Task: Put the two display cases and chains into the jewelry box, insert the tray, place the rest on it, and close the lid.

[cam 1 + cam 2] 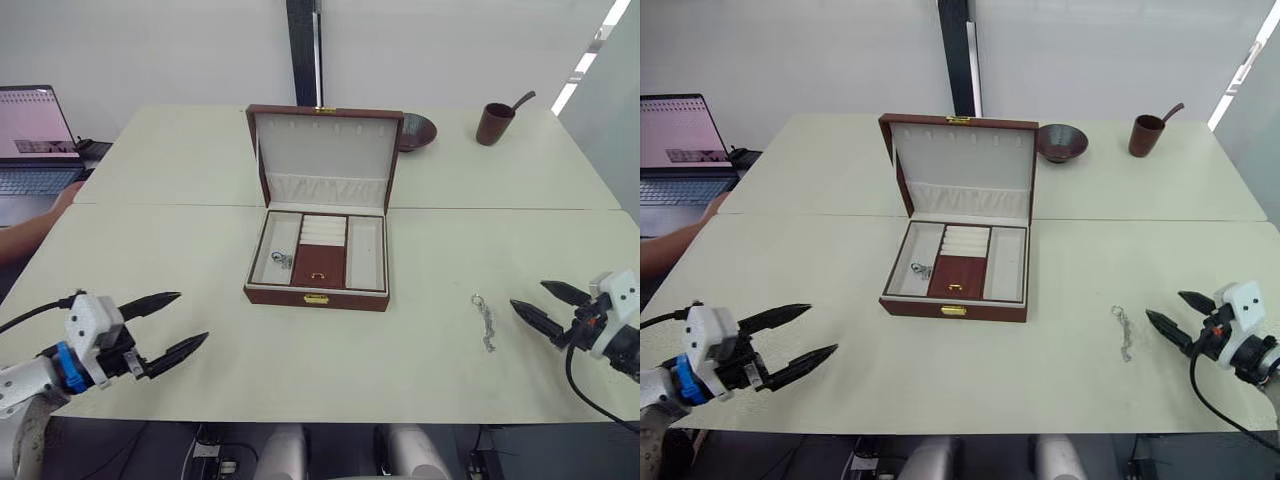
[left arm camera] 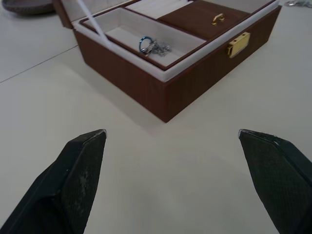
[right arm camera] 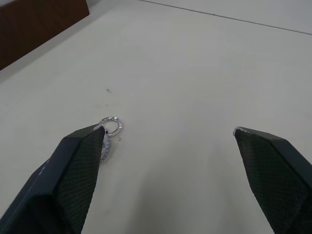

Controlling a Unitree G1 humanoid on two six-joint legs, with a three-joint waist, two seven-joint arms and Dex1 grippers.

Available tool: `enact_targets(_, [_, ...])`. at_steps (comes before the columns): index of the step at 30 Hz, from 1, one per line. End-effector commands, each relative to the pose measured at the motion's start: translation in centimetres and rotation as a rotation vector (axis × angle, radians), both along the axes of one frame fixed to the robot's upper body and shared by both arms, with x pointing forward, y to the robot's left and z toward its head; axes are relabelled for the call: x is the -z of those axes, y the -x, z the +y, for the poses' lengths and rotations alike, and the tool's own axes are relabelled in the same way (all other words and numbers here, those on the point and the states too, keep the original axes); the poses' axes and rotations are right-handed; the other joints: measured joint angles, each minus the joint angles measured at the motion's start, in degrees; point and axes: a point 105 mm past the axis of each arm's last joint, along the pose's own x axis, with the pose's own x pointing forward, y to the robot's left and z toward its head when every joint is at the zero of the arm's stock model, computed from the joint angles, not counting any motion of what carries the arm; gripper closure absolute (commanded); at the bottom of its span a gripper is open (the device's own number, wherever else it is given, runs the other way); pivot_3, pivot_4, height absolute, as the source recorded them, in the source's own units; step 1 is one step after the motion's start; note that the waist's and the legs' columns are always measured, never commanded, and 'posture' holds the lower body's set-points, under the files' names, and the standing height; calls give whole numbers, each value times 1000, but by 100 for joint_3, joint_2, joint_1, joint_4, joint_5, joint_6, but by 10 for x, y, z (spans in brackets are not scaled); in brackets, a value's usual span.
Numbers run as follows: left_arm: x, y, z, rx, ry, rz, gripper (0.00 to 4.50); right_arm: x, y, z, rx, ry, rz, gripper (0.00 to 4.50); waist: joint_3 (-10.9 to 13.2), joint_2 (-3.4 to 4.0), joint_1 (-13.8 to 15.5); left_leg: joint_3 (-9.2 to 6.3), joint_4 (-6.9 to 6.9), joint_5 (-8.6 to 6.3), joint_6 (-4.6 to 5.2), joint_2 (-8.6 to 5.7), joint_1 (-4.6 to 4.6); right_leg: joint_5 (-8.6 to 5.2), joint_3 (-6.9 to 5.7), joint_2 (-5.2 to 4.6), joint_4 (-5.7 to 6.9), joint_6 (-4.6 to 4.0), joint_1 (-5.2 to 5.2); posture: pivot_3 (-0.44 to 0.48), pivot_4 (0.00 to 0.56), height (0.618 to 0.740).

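From the head we see the jewelry box (image 1: 318, 262) mid-table, lid (image 1: 325, 150) raised, the tray (image 1: 322, 254) inside it, a bowl (image 1: 417, 130) and cup (image 1: 494, 123) behind, and a laptop (image 1: 35, 140) far left. Our left gripper (image 1: 178, 321) and right gripper (image 1: 538, 303) hover low, fingers spread. The left wrist reveals a chain (image 2: 153, 46) in a box compartment. The right wrist shows another chain (image 3: 110, 131) on the table beside one finger (image 3: 78, 170).
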Motion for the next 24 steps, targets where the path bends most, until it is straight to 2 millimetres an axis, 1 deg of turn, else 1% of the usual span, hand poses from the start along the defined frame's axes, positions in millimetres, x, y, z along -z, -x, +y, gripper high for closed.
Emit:
enact_targets(1, [-4,3,-40,168,9,-41,0,-11,1,17,6,-10,-64,19,-1,-1,0,-1,0,0,0,0,1,0,-2,0,0,0,1,0,150,740])
enact_targets(5, [2,14,-69,284,18,-34,0,-8,7,29,33,-30,-74,19,-2,-1,1,-2,-2,0,0,0,1,0,0,1,-1,0,2,0,150,740])
enact_targets(8, [5,17,-82,336,24,-35,0,-2,11,39,44,-29,-69,19,-3,1,0,-4,-2,0,0,-1,2,0,-1,6,-1,0,2,0,150,740])
enact_targets(10, [4,18,-90,369,31,-47,0,7,8,40,110,-2,-67,19,-5,1,-4,-1,-2,0,0,-1,9,0,1,9,0,0,6,0,150,740])
enact_targets(12, [3,18,-96,396,36,-58,0,12,5,38,161,10,-66,19,-5,1,-4,0,-1,0,0,-2,13,-1,1,10,-1,0,10,0,150,740])
enact_targets(14, [3,19,-102,423,32,-66,0,18,4,43,162,26,-49,19,-6,3,-2,2,-1,0,0,-5,12,-1,4,9,-2,0,10,0,150,740])
enact_targets(17, [5,24,-110,459,32,-68,0,22,2,50,174,29,-47,19,-7,3,-5,0,-3,0,0,-5,12,-1,2,9,-2,0,10,0,150,740])
enact_targets(21, [6,27,-115,478,26,-76,0,29,1,56,176,42,-23,19,-7,4,-3,-2,-2,0,0,-3,12,-1,1,11,-1,-1,10,0,150,740])
enact_targets(24, [5,24,-115,467,21,-91,0,37,1,58,179,72,4,19,-10,3,-2,-1,-2,0,0,-5,13,-1,2,9,-1,-1,12,0,150,740])
